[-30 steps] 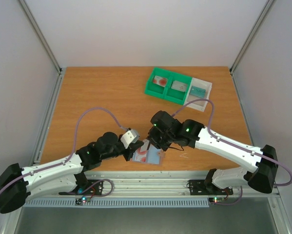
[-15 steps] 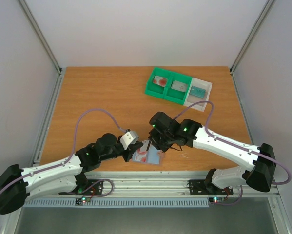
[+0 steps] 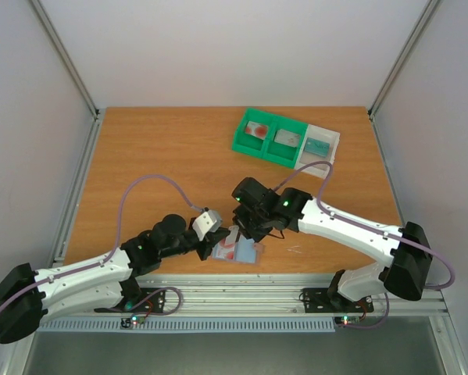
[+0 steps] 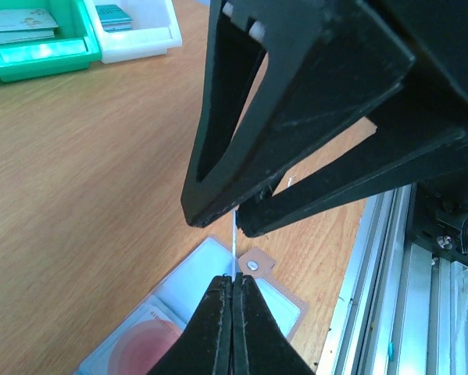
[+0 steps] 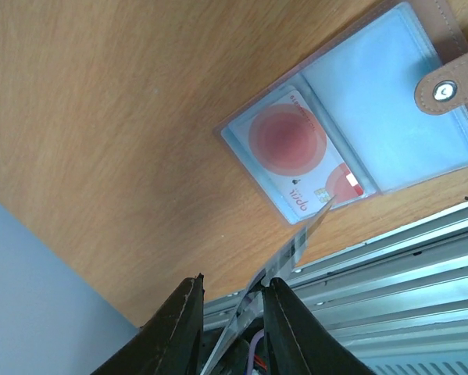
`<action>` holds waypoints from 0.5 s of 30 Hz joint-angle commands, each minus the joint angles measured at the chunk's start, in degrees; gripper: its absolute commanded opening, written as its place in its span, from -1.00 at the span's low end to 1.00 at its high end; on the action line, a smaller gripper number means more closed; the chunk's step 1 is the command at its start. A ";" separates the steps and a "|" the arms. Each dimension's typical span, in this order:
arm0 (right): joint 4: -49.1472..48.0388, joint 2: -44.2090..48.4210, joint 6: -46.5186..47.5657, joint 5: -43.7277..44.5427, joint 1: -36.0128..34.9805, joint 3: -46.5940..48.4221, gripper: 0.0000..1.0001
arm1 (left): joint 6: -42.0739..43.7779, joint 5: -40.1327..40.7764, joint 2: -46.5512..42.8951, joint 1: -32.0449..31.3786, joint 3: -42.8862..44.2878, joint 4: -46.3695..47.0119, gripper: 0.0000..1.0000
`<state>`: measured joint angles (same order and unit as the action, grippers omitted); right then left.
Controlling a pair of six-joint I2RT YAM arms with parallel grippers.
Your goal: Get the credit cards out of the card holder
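Note:
The card holder (image 3: pixel 250 254) lies open near the table's front edge, its two light blue panels (image 5: pixel 382 125) up and its brown snap tab (image 4: pixel 253 265) out to the side. A whitish credit card with a red blotch (image 5: pixel 288 144) sits in one panel. My left gripper (image 4: pixel 234 277) is shut on a second, greyish credit card (image 5: pixel 300 246), which stands on edge above the holder. My right gripper (image 5: pixel 234 285) straddles that card's other end, jaws apart, with the card close against one finger (image 5: pixel 284 328).
A green and white compartment tray (image 3: pixel 285 141) with cards in it stands at the back right; in the left wrist view it is the green tray (image 4: pixel 38 47) at the upper left. The metal rail (image 4: pixel 421 297) runs along the table's front edge, right beside the holder.
The right arm has shifted slightly left, bringing its fingers over the card that the left gripper holds. The left arm and the holder have hardly moved.

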<state>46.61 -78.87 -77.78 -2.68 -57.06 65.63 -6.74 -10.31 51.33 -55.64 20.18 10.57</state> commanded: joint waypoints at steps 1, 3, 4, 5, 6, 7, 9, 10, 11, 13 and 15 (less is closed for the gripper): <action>-0.20 -1.65 -1.28 -1.02 0.28 1.96 -0.56 | 1.86 -0.91 -1.28 -0.18 -1.08 5.06 -0.99; -0.27 -1.97 -1.12 -1.34 0.28 1.76 -0.72 | 1.92 -0.37 -1.22 -0.17 -1.26 4.97 -0.99; -0.27 -2.06 -1.11 -1.43 0.28 1.51 -0.81 | 1.79 0.01 -1.04 -0.17 -1.21 4.72 -0.99; -0.35 -1.81 -0.89 -1.34 0.28 1.07 -0.88 | 1.66 0.31 -1.01 -0.17 -1.08 4.40 -0.97; -0.96 -1.56 -0.27 -1.05 0.28 0.51 -0.95 | 1.24 0.78 -0.93 -0.17 -0.87 3.85 -0.93; -1.78 -1.14 0.53 -0.63 0.28 -0.38 -0.97 | 0.69 1.52 -0.94 -0.20 -0.52 3.01 -0.87; -4.29 0.27 2.94 0.31 0.28 -2.83 -0.98 | -1.55 3.56 -0.96 -0.17 0.73 -0.02 -0.67; -5.98 1.34 4.26 1.01 0.28 -4.60 -0.98 | -3.00 4.93 -0.85 -0.17 1.77 -2.46 -0.53; -8.03 2.65 5.90 1.65 0.28 -6.52 -0.98 | -5.19 6.18 -0.88 -0.17 3.06 -5.13 -0.37; -12.20 6.88 9.33 3.97 0.29 -10.89 -0.98 | -8.47 6.57 -1.24 -0.17 4.92 -8.23 -0.11; -14.60 10.40 13.44 6.60 0.28 -14.03 -0.98 | -12.18 7.07 -1.99 -0.17 6.14 -9.90 0.04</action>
<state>38.50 -75.33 -72.84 -1.98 -56.84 56.64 -11.77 -6.39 51.18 -55.68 22.48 4.29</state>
